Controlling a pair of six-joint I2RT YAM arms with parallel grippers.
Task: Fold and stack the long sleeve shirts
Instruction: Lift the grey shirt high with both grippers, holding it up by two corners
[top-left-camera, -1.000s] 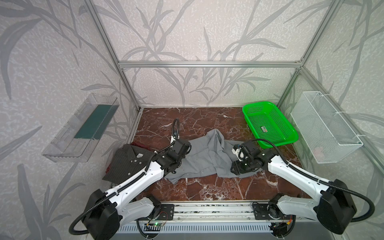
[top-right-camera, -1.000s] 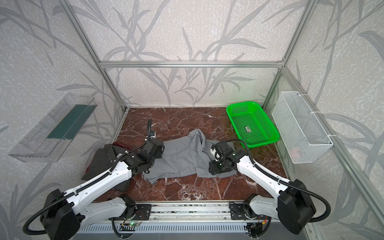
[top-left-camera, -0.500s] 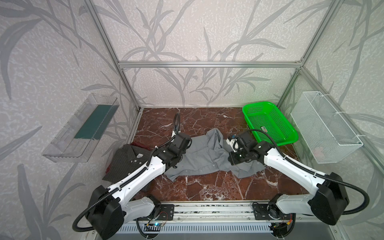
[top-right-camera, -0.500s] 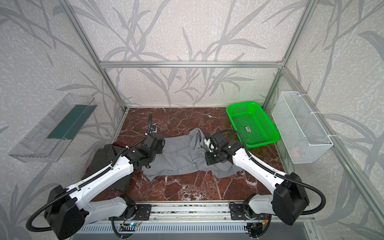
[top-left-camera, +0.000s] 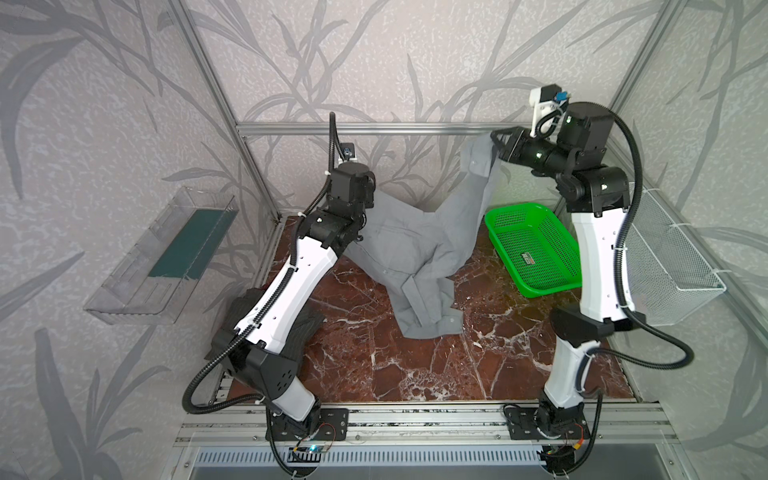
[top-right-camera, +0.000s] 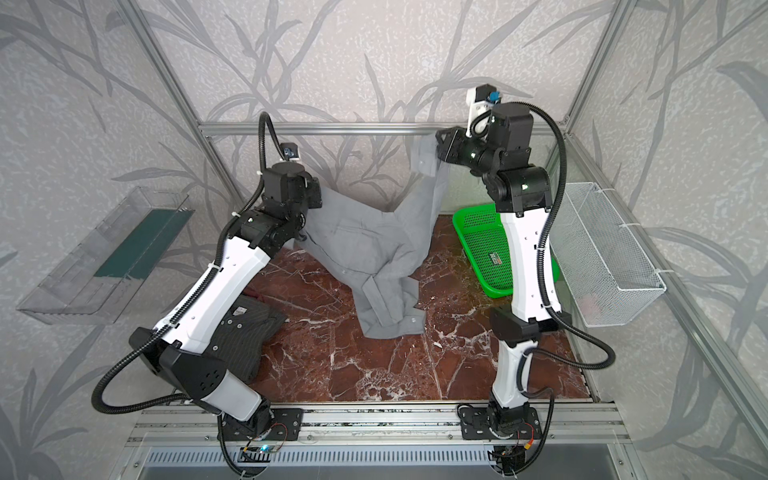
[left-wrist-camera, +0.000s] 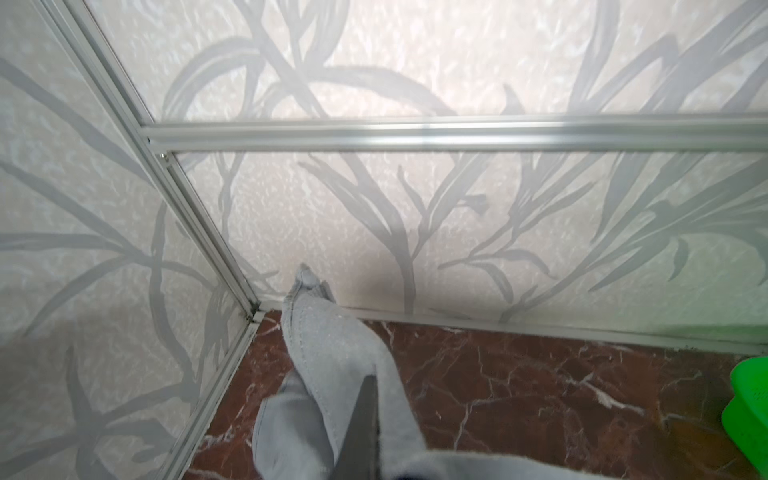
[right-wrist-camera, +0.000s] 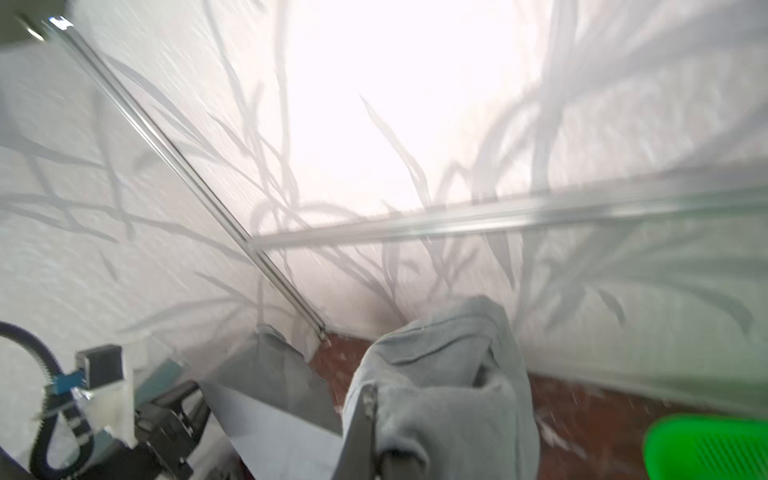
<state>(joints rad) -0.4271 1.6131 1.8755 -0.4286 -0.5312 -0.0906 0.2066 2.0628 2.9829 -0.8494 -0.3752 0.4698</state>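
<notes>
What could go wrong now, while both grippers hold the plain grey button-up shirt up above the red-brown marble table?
1. The right gripper holds the plain grey button-up shirt only by a sleeve end; it may slip out.
2. The hanging sleeve passes close to the green plastic mesh basket and could snag its rim.
3. The shirt's middle hangs twisted, so it may land crumpled.

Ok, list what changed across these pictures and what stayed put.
The right gripper closed on the grey shirt, then both rose: the shirt, lying on the table before, now hangs between the left gripper and the higher right gripper, its lowest part near the table. The left gripper kept its grip. The pinstriped shirt and green basket stayed put.
</notes>
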